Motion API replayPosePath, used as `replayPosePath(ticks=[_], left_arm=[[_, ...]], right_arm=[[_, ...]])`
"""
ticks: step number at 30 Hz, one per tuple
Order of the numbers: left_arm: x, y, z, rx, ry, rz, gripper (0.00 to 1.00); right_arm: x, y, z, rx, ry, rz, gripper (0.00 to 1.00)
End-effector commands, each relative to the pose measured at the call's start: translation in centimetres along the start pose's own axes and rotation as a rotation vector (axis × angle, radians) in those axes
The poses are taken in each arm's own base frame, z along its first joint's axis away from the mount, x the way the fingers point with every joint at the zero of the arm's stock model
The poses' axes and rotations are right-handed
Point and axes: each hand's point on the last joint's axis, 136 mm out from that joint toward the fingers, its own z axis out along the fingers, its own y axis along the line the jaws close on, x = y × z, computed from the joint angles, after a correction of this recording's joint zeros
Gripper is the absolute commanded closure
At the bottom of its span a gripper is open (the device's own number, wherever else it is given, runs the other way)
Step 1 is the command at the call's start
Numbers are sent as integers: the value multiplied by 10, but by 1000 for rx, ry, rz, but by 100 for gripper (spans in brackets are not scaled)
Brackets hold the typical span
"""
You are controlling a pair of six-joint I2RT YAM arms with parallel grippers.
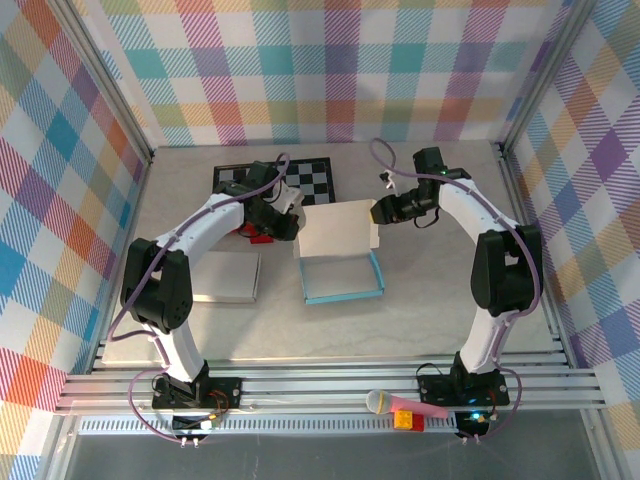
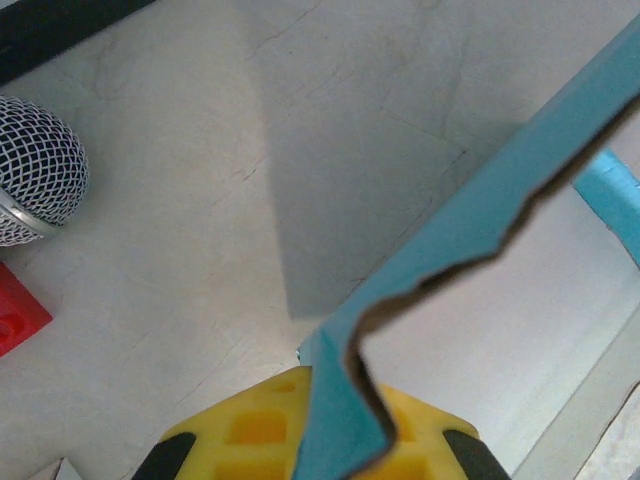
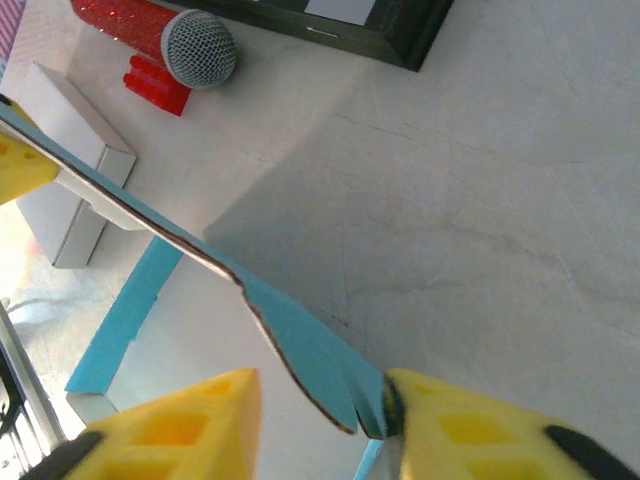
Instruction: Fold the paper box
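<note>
Paper box [image 1: 343,262] is seen near the middle of the table [image 1: 430,320], its flap [image 1: 338,228] raised. The flap's left corner is clamped by the left gripper [image 2: 335,410]. Its right corner is straddled by the right gripper [image 3: 320,390], jaws apart, with one finger [image 3: 470,430] touching the edge.

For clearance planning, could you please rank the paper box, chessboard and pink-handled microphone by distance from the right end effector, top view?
From the right end effector:
1. Blue-and-white paper box, immediately left.
2. Black-and-white chessboard, farther left.
3. Pink-handled microphone, near rail.
</note>
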Motion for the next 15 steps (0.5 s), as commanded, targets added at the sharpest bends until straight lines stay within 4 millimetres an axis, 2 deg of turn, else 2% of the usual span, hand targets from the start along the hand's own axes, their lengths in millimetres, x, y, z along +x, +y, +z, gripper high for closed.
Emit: replayPosePath(ticks=[1, 6, 11, 15], left_arm=[[-4, -1, -3, 1, 4, -3, 98], [-7, 4, -3, -32, -6, -36, 98], [-10, 12, -2, -81, -29, -115, 98], [-19, 18, -3, -146, -72, -196, 99]], right_arm=[[-4, 8, -3, 18, 6, -39, 70], [0, 2, 1, 92, 35, -30, 86], [-4, 3, 2, 172, 25, -32, 100], [-18, 2, -4, 304, -21, 23, 100]])
